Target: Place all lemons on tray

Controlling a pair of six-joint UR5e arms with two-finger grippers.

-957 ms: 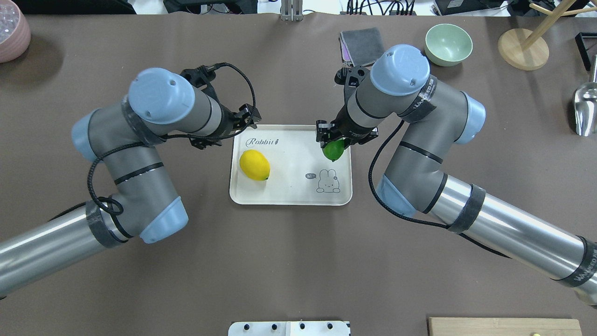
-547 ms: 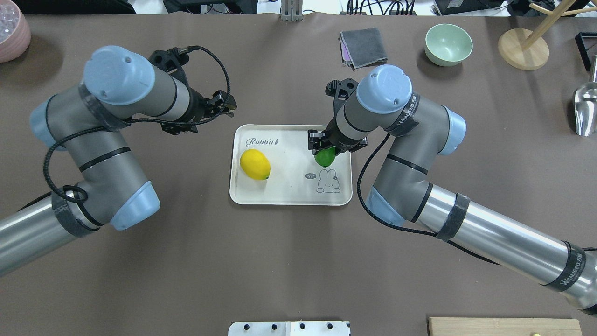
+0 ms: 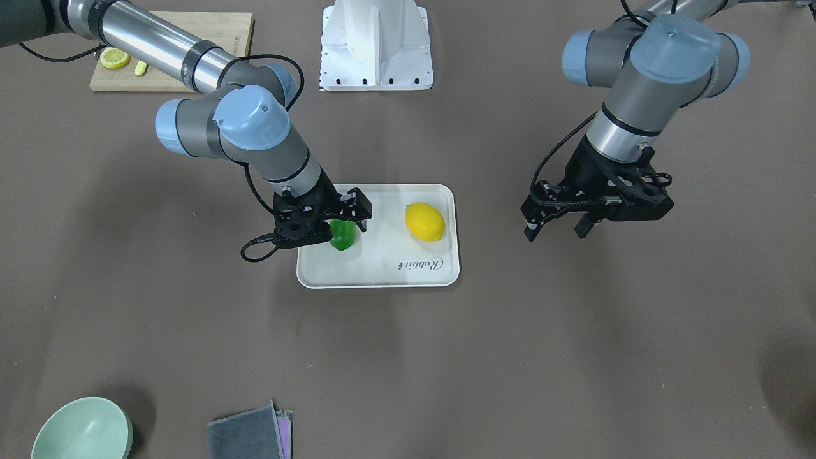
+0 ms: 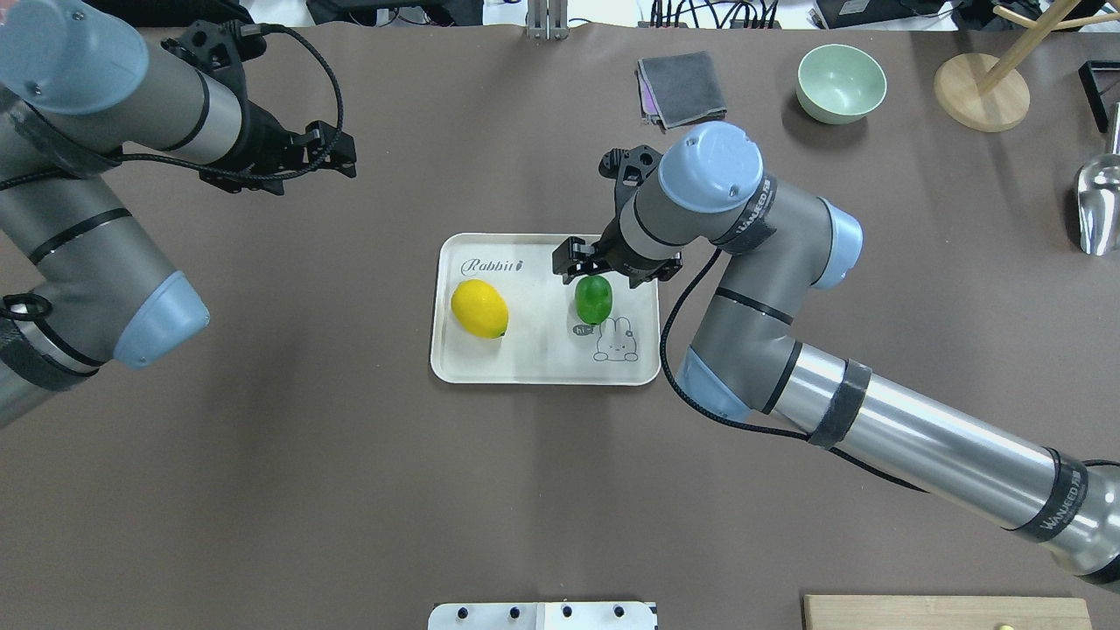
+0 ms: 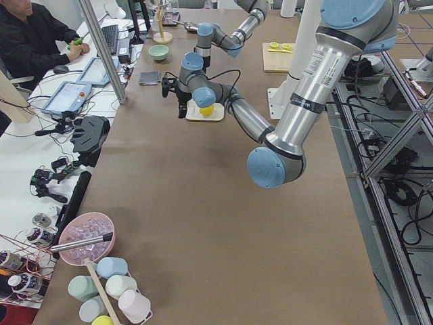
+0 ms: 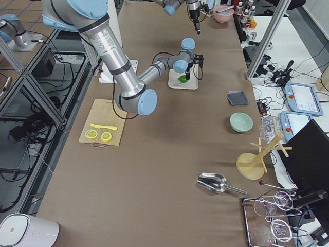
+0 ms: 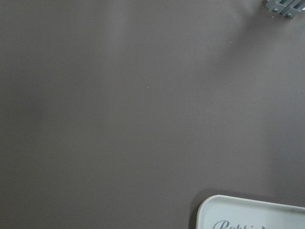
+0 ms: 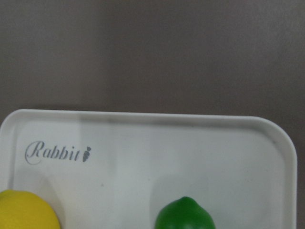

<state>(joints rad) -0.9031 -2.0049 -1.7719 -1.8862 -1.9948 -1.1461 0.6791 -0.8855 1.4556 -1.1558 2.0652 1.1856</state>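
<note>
1. Right hand (image 4: 588,269) hangs over the far half of the tray (image 4: 534,363), pointing down at it. Its two fingers stand on either side of the green lemon (image 4: 594,302). They do not press the fruit but only stand beside it.
2. The right arm comes in low across the desk (image 4: 437,481) from the robot's right. It bends at the elbow beside the tray's right edge, and the wrist turns in over the tray.
3. The green lemon is on the right part of the tray, just above the small printed rabbit (image 4: 617,341). In the front view it seems to rest on the tray's floor.
4. The yellow lemon (image 4: 479,309) lies on the left part of the tray, under the word "Rabbit", well apart from the green one. No hand touches it.
5. The left hand (image 3: 556,231) is over bare desk, well apart from the tray on the robot's left. Its fingers are spread and hold nothing.
6. The left arm is raised, with the forearm going down to the hand. Its wrist camera sees only the desk and one corner of the tray.
</note>
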